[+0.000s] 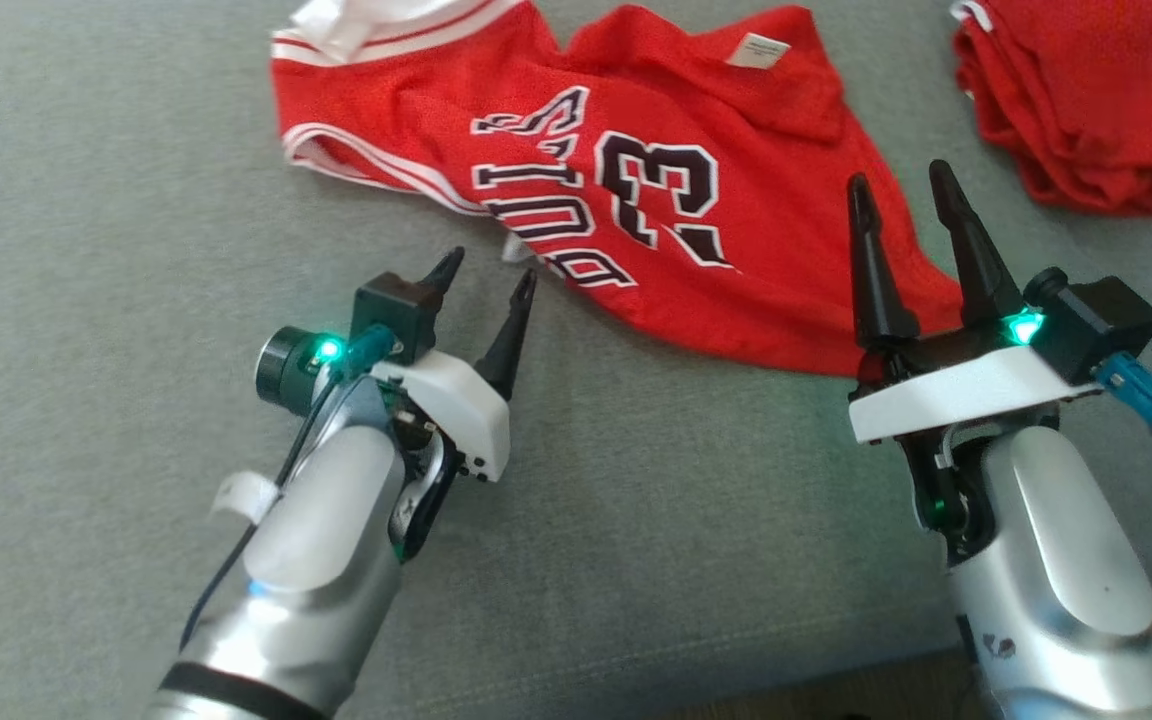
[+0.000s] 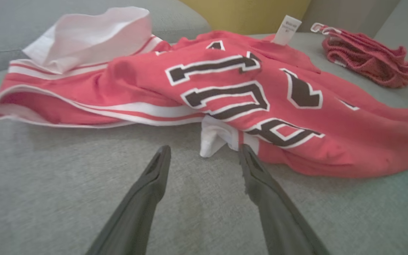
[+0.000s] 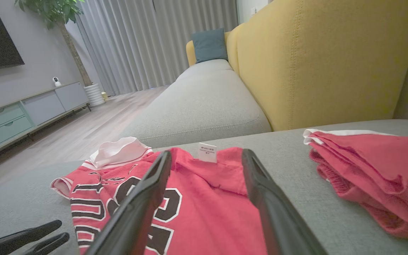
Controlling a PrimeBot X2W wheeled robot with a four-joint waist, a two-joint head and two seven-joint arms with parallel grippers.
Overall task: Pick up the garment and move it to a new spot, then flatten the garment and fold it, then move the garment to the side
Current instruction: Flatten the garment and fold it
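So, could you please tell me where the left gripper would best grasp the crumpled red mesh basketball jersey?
Probably the white fabric corner poking from the red mesh jersey's near edge: it sticks out ahead of the open left gripper, so approach low along the grey cushion.

The red shirt (image 1: 756,270) is soft, matt cloth. The grey sofa (image 1: 86,300) is rough, woven cloth. The silver arms (image 1: 326,540) are shiny and smooth.

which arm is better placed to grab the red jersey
Likely left: the left end effector, open, frames the red mesh jersey at its white edge fold; right end effector hangs above the cloth.
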